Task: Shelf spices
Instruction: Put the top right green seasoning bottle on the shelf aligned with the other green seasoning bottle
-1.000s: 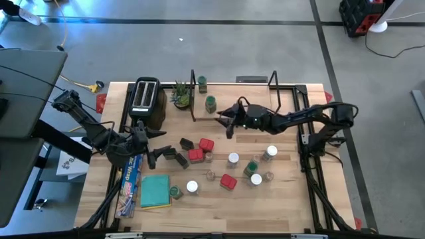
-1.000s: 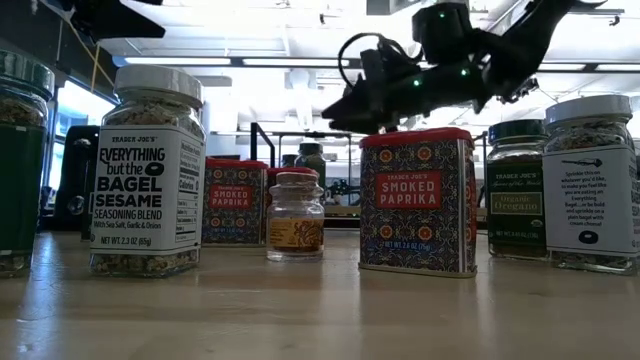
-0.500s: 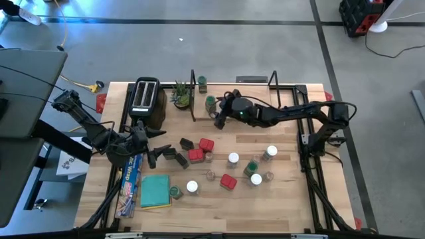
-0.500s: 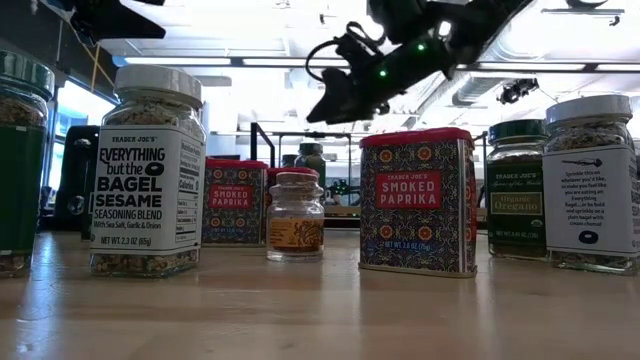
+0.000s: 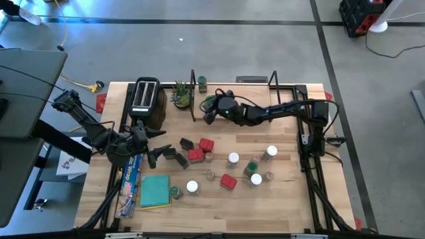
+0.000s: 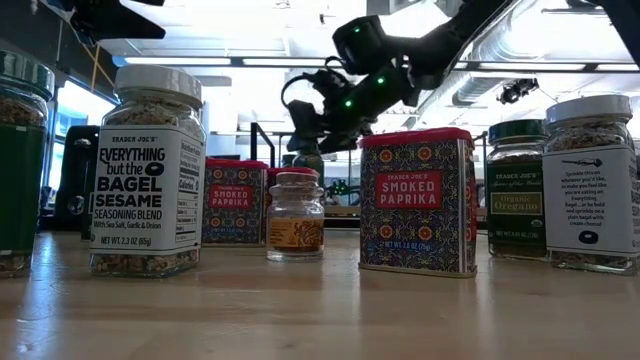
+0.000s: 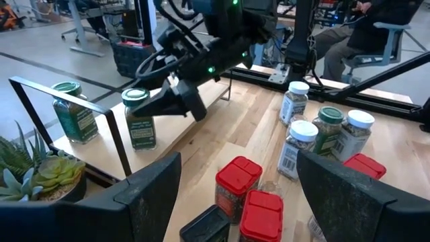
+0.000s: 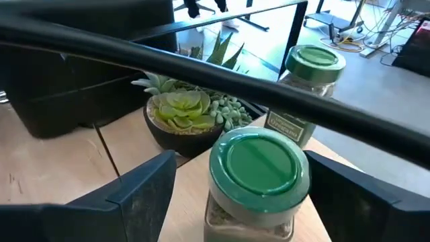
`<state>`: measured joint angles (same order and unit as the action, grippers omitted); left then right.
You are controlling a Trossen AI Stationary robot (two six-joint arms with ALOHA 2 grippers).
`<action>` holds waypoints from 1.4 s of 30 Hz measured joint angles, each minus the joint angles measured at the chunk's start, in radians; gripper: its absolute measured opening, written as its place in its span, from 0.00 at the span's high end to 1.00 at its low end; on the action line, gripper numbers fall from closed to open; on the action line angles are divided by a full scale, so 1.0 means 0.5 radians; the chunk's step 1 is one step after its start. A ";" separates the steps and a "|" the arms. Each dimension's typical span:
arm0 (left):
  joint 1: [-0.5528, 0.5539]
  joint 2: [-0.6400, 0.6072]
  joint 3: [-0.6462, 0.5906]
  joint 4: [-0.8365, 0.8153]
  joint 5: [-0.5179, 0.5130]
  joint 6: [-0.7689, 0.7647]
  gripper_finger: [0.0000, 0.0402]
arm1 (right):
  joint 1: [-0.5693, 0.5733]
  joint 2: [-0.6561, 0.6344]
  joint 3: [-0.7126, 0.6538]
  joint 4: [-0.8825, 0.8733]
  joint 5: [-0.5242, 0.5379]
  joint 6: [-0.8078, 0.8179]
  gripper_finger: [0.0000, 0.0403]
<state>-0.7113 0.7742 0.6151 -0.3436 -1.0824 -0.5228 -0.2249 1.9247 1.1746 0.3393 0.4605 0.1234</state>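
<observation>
Your right gripper [image 8: 252, 202], jaws wide open and empty, straddles the green-lidded jar [image 8: 257, 176] at the shelf's [image 7: 107, 151] front-left end; it looks rigid, slick, breakable, so grip below the lid.

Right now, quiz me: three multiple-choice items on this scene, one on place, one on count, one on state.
1. Where is the right pincer?
A over the toaster
B at the shelf, at a green-lidded jar
C over the teal pad

2. How many green-lidded jars stand on the shelf?
A one
B two
C four

3. The left pincer is:
A open
B shut on a red tin
C shut on a white-lidded jar

Answers:
1. B, the right wrist view shows that jar between its fingers.
2. B, a second jar stands farther along the plank.
3. A, its fingers are spread wide and hold nothing.
</observation>
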 joint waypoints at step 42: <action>0.000 -0.001 0.000 0.008 0.008 -0.031 0.28 | -0.441 0.087 0.032 0.264 -1.204 -0.490 0.47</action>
<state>-0.7113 0.7738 0.6151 -0.3393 -1.0786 -0.5385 -0.4454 1.9680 1.1906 0.4712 -0.1416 -0.1217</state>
